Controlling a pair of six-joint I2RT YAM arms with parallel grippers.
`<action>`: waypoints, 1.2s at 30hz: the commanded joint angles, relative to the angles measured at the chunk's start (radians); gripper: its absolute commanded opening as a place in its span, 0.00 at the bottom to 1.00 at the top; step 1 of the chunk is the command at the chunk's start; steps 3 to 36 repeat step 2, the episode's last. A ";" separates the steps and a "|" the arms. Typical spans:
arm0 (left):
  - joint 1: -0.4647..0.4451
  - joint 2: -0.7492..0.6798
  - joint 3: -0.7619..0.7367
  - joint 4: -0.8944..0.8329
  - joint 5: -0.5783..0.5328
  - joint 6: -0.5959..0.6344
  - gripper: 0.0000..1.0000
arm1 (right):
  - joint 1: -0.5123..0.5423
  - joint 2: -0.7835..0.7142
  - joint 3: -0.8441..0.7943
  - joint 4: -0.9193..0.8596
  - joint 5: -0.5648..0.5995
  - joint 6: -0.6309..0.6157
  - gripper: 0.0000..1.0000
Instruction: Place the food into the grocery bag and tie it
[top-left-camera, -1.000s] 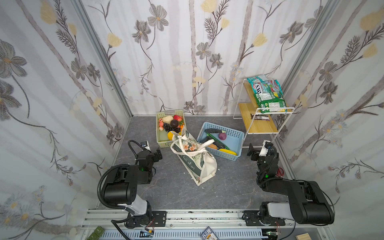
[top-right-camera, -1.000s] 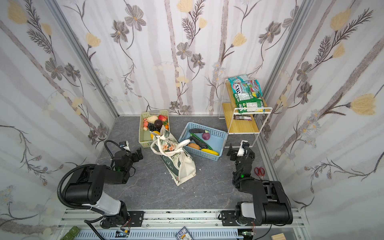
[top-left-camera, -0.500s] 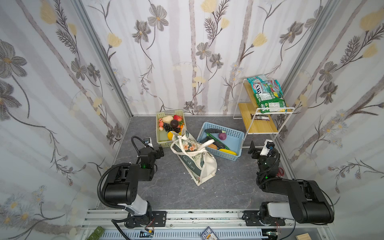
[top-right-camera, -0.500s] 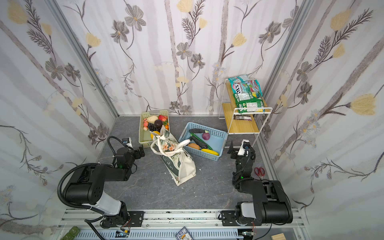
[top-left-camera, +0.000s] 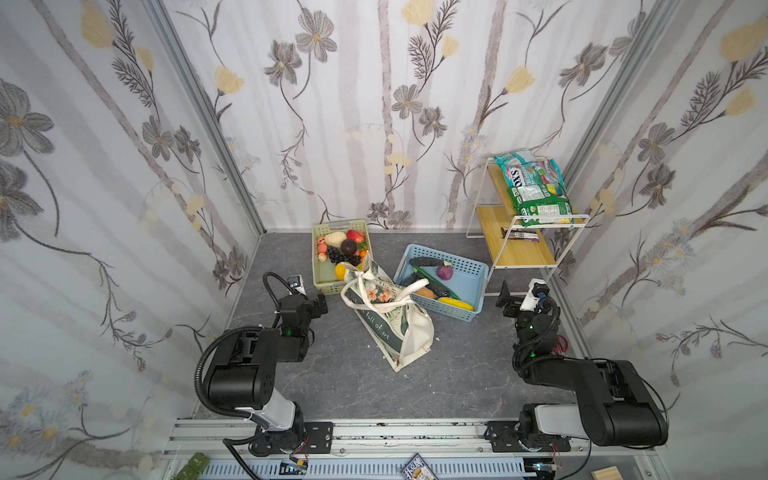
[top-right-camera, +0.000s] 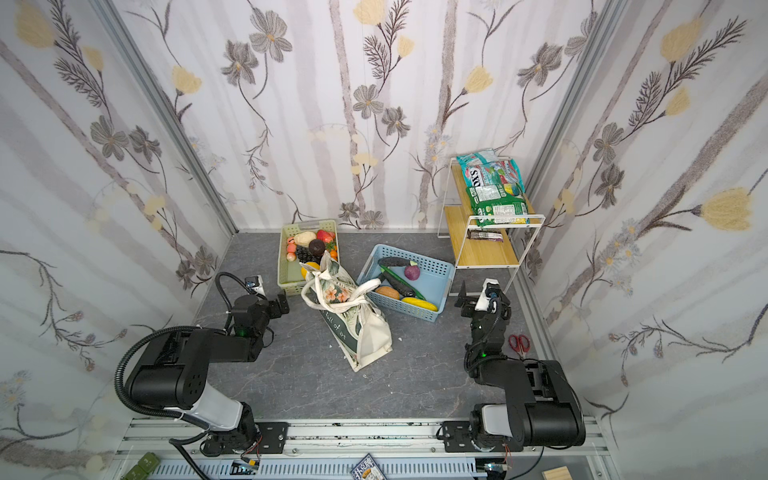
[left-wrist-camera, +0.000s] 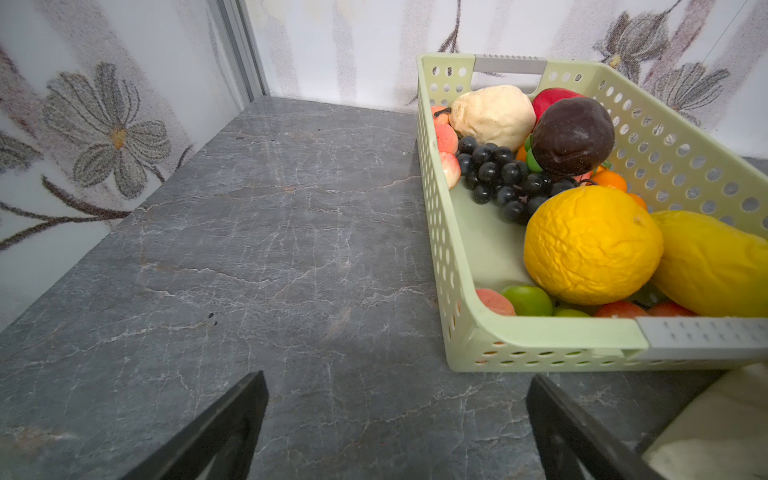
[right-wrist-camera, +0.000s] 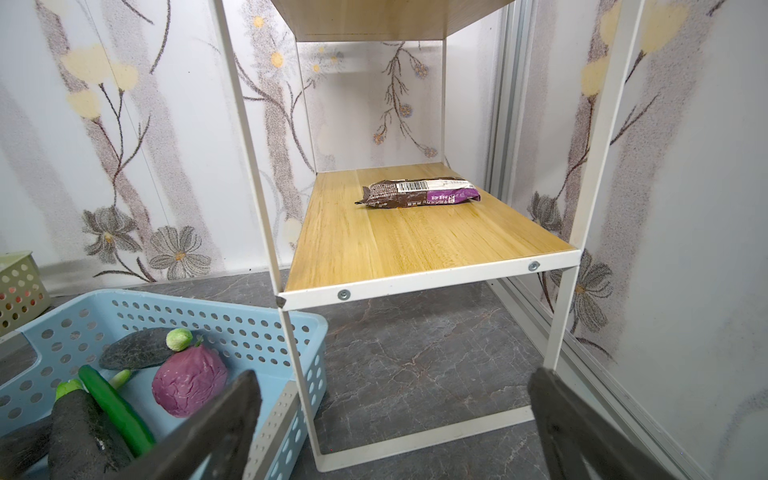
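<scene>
Both the left gripper (left-wrist-camera: 397, 376) and the right gripper (right-wrist-camera: 395, 372) stand spread wide, empty, touching nothing.

2 baskets: green basket (top-left-camera: 326, 286), blue basket (top-left-camera: 457, 258). 1 grocery bag (top-left-camera: 409, 336). 1 shelf rack (top-left-camera: 519, 253), 2 tiers. 3 snack pkts: teal pkt (top-left-camera: 525, 168), green pkt (top-left-camera: 540, 203), purple pkt (top-left-camera: 521, 235). 1 pr scissors (top-right-camera: 519, 343).

A grey marbled tabletop (top-left-camera: 332, 374) carries a pale green basket (top-left-camera: 327, 276), a cream grocery bag (top-left-camera: 395, 328) slumped beside a blue basket (top-left-camera: 467, 282), a white-framed wooden rack (top-left-camera: 519, 253) — and red-handled scissors (top-right-camera: 518, 343) by the right edge.
</scene>
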 joint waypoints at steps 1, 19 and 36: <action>0.000 0.002 0.006 0.015 -0.014 0.006 1.00 | 0.002 0.001 0.004 0.034 0.011 -0.017 1.00; 0.000 0.002 0.006 0.016 -0.013 0.007 1.00 | 0.002 0.001 0.002 0.036 0.012 -0.019 1.00; 0.000 0.002 0.006 0.016 -0.013 0.007 1.00 | 0.002 0.001 0.002 0.036 0.012 -0.019 1.00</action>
